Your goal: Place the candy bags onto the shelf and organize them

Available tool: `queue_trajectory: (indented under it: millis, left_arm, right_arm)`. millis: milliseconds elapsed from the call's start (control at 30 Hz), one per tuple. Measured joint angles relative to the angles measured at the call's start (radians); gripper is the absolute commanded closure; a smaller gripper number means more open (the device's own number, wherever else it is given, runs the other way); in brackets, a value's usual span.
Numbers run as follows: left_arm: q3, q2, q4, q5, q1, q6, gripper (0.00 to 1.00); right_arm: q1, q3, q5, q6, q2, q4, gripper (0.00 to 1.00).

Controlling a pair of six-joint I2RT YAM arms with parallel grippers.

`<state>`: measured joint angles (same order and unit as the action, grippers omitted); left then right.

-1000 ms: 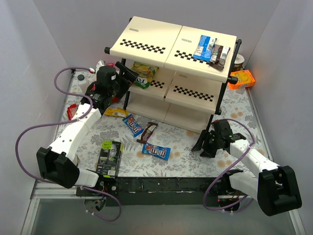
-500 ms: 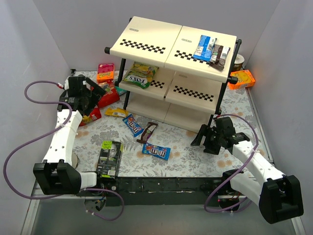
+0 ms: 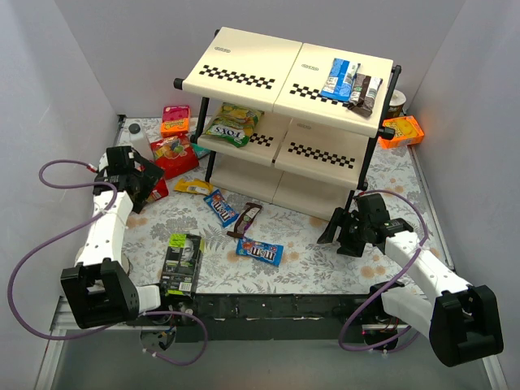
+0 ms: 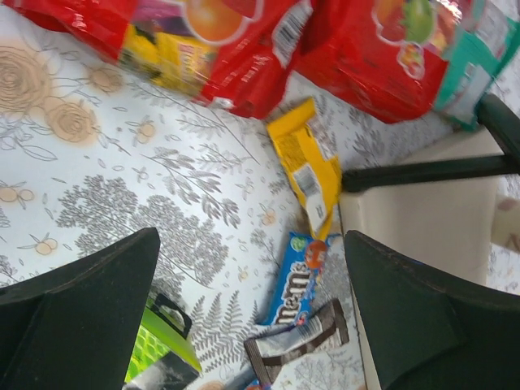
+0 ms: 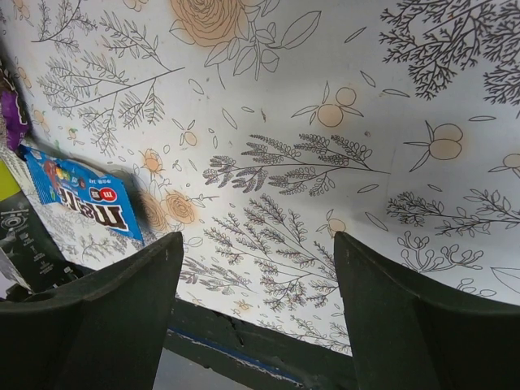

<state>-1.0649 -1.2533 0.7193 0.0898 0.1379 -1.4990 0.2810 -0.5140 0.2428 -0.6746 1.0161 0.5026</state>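
Observation:
The shelf carries a blue bag and dark brown bars on its top tier and a green-yellow Fox's bag on the middle tier. Loose on the table lie a yellow packet, a blue M&M's bag, a brown bar, a second M&M's bag, and red bags. My left gripper hangs open and empty beside the red bags. My right gripper stands open and empty over bare table by the shelf's right foot.
A black-and-green carton lies near the front left. Orange boxes sit at the back left and back right. A teal bag lies by the shelf's black post. The table's dark front edge is close under my right gripper.
My left arm drew back from the shelf's middle tier to the left, leaving the Fox's bag there. The right gripper stayed almost in place and opened wider.

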Motion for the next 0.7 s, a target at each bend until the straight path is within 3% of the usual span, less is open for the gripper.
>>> queue_trajectory:
  millis: [233,700]
  left_arm:
    - [0.078,-0.071,-0.069,-0.049,0.103,-0.018,0.02]
    - [0.124,-0.141,-0.176,-0.179,0.104,-0.005,0.03]
  right_arm:
    - [0.000,0.003,0.010,-0.002,-0.005,-0.003,0.20]
    - [0.000,0.006,0.046,-0.001,0.013,-0.013,0.21]
